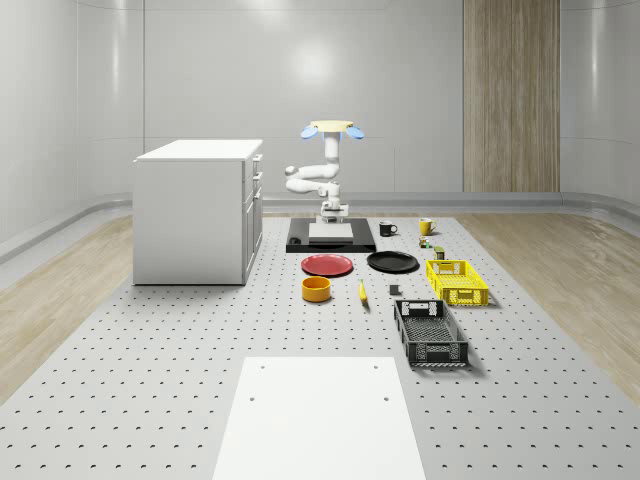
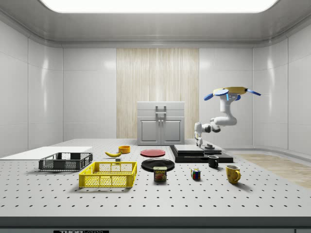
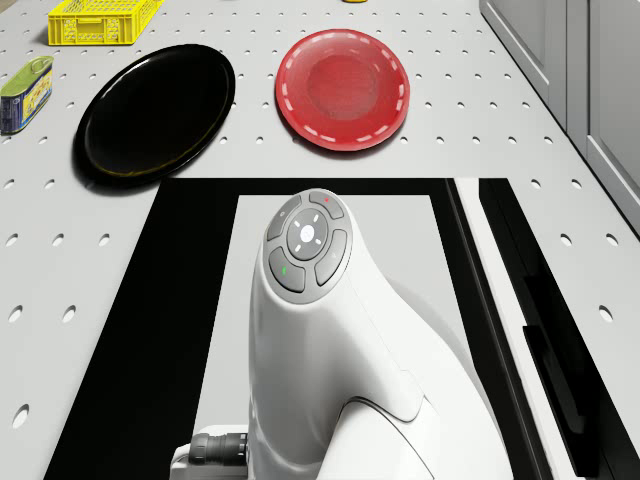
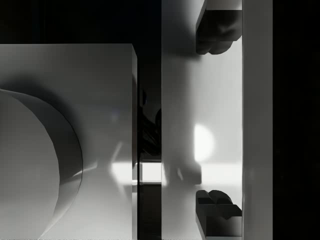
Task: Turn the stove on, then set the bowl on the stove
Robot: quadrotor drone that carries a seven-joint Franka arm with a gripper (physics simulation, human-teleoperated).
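We recorded the drone (image 1: 331, 128) hovering above the far end of the surface (image 1: 150, 370), over the stove (image 1: 331, 240), a black slab with a pale plate on top. Its white arm (image 1: 318, 175) folded downward, and the claw (image 1: 332, 211) hung just over the stove's far edge; in the side view the claw (image 2: 198, 141) stood close above the stove (image 2: 201, 154) near a small dark knob (image 2: 209, 145). In the wrist view we noted two dark fingertips (image 4: 216, 34) set well apart with the pale stove top between them, so the claw stood wide open and held nothing. The bowl (image 1: 316, 289), orange, sat on the surface on the near side of the red plate (image 1: 327, 265), well apart from the stove; in the side view we found the bowl (image 2: 124, 149) beside the banana (image 2: 113, 154). The black plate (image 1: 392, 262) lay just beside the red plate, both near the stove's near edge. A black mug (image 1: 388, 228) and a yellow mug (image 1: 426, 226) stood toward the far right of the stove in the whole-scene view. A yellow crate (image 1: 456, 281) and a black crate (image 1: 430, 333) lay along that view's right-hand side. A tin can (image 2: 160, 174) and a colour cube (image 2: 195, 174) stood near the yellow crate (image 2: 109, 174). A white cabinet (image 1: 200, 210) rested at the surface's far left corner in the whole-scene view, and a white panel (image 1: 318, 418) lay at the near edge.
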